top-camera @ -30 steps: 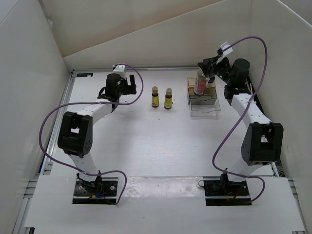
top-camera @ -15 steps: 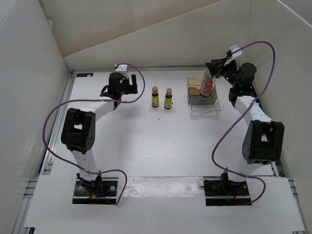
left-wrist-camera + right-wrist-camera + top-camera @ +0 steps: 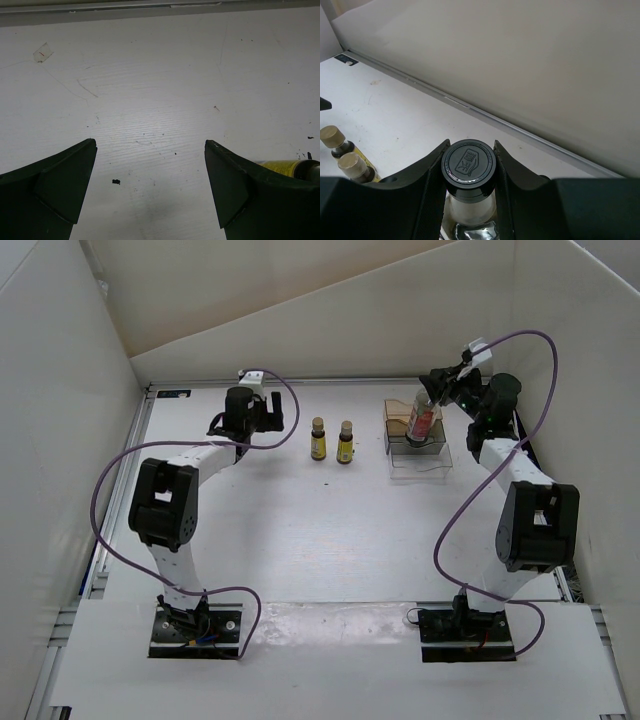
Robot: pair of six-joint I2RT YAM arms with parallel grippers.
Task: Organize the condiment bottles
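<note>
the right gripper [image 3: 470,146] is clamping the red bottle [image 3: 421,423] just under its black cap, holding it between the fingers above the clear tray [image 3: 420,464], now farther right than a second ago. the left gripper [image 3: 150,172] is hovering with jaws apart, the yellow-labelled bottles [image 3: 318,441] standing beside its right finger.

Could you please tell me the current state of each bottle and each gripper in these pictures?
Red bottle: capped, slightly tilted, gripped at the cap over the clear box.
Left yellow-labelled bottle: capped, upright on the table.
Right yellow-labelled bottle: capped, upright, beside it, apart.
Left gripper: fingers open, empty.
Right gripper: fingers shut on the red bottle.
</note>
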